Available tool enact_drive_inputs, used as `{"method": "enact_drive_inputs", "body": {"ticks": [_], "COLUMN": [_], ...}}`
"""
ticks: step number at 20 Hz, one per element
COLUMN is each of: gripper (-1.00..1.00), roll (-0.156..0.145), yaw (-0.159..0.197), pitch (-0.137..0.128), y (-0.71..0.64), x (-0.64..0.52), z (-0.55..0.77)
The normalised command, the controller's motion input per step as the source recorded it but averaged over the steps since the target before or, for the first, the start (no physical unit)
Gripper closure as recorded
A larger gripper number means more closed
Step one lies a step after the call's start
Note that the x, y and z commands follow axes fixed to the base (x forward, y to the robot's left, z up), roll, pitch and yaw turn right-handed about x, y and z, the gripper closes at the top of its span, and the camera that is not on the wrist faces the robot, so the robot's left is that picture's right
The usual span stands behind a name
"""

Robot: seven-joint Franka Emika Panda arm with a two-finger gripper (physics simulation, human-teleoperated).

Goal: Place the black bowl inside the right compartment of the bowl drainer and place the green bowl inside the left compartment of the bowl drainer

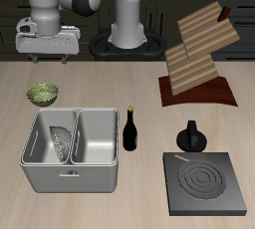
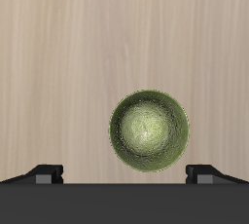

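Two bowls show: the black bowl [image 1: 62,144] leans on edge in one basin of the bowl drainer [image 1: 70,178]; the green bowl [image 1: 42,94], olive and mottled, sits on the table [image 1: 120,84] at the drainer's 11 o'clock. A wine bottle [image 1: 130,129] stands just beside the drainer, with a moka pot [image 1: 190,136], stove plate [image 1: 206,184] and wooden rack [image 1: 199,54] beyond. Only the wrist view shows the green bowl [image 2: 149,130] from straight above, with the gripper [image 2: 124,173] fingers spread, empty.

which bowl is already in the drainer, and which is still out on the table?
The black bowl is in, leaning tilted in one basin of the bowl drainer. The green bowl sits upright on the table behind the drainer, under the gripper.
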Motion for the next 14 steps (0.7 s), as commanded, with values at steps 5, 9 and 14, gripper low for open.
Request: {"method": "enact_drive_inputs", "body": {"ticks": [5, 9, 14], "gripper": [-1.00, -1.00, -1.00], "roll": [0.004, -0.025, -0.031], "yaw": [0.016, -0.005, -0.020], "pitch": [-0.006, 0.024, 0.043], "y": [-0.05, -0.14, -0.04], "x": [0.07, 0.09, 0.06], "z": [-0.27, -0.34, -0.38]}}
